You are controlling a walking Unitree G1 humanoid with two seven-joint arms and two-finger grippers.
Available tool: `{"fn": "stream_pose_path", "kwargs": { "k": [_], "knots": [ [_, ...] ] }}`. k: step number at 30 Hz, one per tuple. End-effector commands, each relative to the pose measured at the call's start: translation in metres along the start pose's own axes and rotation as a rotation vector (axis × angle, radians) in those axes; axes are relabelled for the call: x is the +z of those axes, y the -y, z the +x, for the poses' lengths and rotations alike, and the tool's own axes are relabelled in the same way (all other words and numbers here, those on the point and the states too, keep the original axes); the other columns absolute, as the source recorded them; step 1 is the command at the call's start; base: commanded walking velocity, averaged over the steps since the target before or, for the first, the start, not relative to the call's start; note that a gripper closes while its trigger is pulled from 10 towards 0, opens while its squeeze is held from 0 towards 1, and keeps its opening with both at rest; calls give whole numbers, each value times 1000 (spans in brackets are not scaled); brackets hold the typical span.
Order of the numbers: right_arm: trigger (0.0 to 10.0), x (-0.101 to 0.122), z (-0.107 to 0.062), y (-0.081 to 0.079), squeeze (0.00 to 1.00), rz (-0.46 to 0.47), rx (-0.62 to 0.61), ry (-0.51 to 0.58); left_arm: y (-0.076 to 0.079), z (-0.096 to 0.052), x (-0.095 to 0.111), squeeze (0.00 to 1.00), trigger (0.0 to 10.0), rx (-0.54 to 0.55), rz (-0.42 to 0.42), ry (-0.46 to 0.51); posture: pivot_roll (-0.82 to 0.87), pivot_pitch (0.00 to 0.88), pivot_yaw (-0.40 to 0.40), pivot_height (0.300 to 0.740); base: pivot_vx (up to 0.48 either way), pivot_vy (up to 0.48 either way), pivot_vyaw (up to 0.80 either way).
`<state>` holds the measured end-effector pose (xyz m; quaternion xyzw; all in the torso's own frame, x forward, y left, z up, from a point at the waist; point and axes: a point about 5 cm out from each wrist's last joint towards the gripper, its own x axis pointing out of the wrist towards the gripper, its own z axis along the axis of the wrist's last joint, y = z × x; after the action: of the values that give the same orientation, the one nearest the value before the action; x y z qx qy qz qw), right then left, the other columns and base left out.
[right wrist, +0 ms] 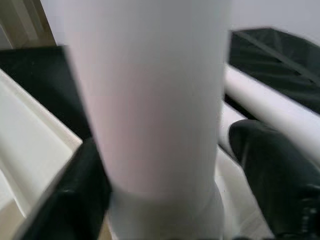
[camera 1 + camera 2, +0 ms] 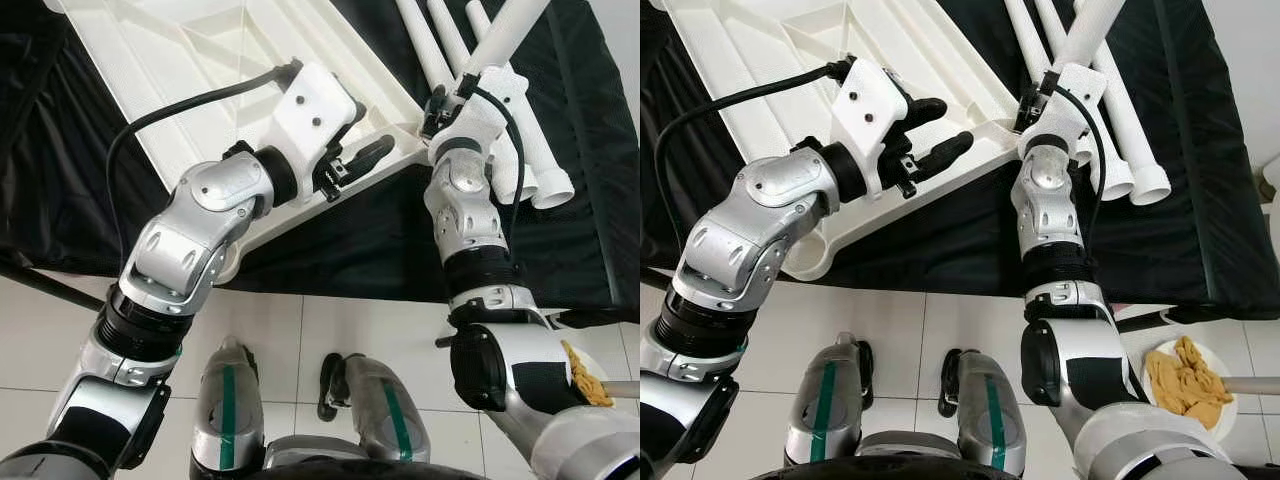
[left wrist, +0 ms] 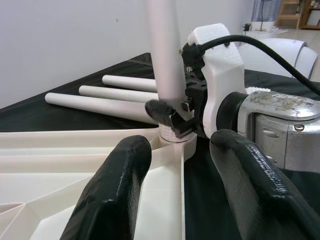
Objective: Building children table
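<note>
The white tabletop (image 2: 190, 60) lies upside down on a black cloth. One white table leg (image 2: 508, 32) stands tilted in the socket (image 3: 172, 136) at the tabletop's near right corner. My right gripper (image 3: 169, 114) is open around this leg just above the socket, and up close the leg (image 1: 150, 100) sits between the two black fingers. My left gripper (image 2: 940, 130) hovers open over the tabletop's edge, a short way left of that corner, with nothing between its fingers (image 3: 112, 195). Three spare legs (image 2: 1120, 130) lie side by side on the cloth behind the right arm.
The black cloth (image 2: 330, 250) covers a low surface whose front edge meets a white tiled floor (image 2: 330, 320). A plate of yellow crumpled stuff (image 2: 1185, 385) sits at the lower right by my right arm. My own legs (image 2: 830, 400) stand on the tiles.
</note>
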<state>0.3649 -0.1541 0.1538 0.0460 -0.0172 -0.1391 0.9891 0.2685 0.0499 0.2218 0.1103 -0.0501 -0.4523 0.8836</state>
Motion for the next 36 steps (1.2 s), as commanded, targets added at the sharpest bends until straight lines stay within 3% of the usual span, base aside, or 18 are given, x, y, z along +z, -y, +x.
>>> {"fn": "stream_pose_path", "kwargs": {
  "k": [1,2,11,12,13,14,31,32,36],
  "knots": [
    [10000,-23,-4,11,1000,-13,-33,-101,2,-1,3,0,10000,-3,20,11,112,80,-79,740,0,0,0],
    [10000,-23,-4,10,0,-21,-31,-98,2,-1,3,0,10000,-3,20,11,113,79,-79,740,0,0,0],
    [10000,-21,-3,7,0,-26,-2,-84,1,0,3,0,10000,-2,22,12,112,77,-80,740,0,0,0],
    [5647,-20,-3,7,0,-25,2,-74,1,0,3,0,10000,-2,22,13,112,76,-80,740,0,0,0],
    [5647,-19,-3,7,0,-23,4,-67,1,0,3,0,10000,-2,22,14,112,76,-80,740,0,0,0],
    [0,-19,-2,7,0,-19,13,-67,2,1,3,0,10000,-2,22,15,111,76,-80,740,0,0,0],
    [0,-14,-2,3,0,7,84,-18,1,1,3,0,10000,5,26,15,113,70,-86,740,0,0,0],
    [10000,-12,-2,3,0,5,131,12,-1,1,2,0,10000,19,26,11,113,70,-86,740,0,0,0],
    [10000,-7,-4,10,0,54,230,73,-10,-1,-1,0,10000,42,-18,12,118,67,-89,740,0,0,0]
  ]
}}
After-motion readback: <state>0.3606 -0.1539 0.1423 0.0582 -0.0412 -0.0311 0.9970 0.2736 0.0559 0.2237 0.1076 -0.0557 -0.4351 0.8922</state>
